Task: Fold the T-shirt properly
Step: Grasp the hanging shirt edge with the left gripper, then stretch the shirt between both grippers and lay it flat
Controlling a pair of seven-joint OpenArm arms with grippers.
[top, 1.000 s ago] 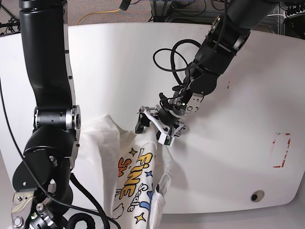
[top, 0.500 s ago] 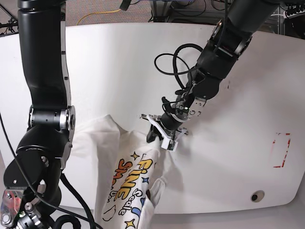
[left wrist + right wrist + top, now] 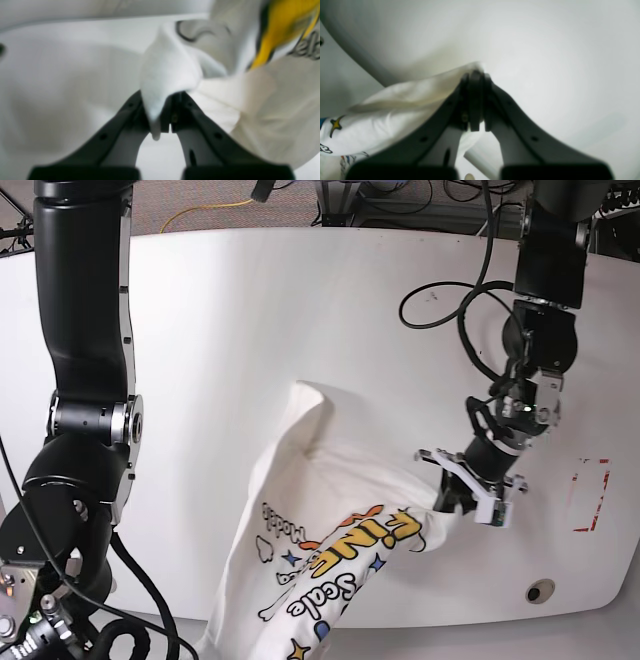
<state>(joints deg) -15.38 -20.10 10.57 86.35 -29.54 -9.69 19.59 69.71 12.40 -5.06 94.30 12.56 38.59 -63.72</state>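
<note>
Pinching white cloth, both my grippers, left gripper (image 3: 470,498) and right gripper (image 3: 475,100), now have hold; the left has swung far toward its side, dragging the T-shirt (image 3: 340,530) open across the table (image 3: 250,310), so spreading progresses.

Table (image 3: 300,310) far side free; T-shirt (image 3: 330,510) prob. blocks near edge.

T-shirt (image 3: 330,510) on table (image 3: 250,310), spread from mid-bench down to the near edge, lower part held up in the air by the right gripper. Left gripper (image 3: 470,498) at the shirt's right margin, clamped on fabric, right of centre. Right gripper (image 3: 475,100) pinches another fold near the near-left corner. Round hole (image 3: 540,590) near the near-right corner.
</note>
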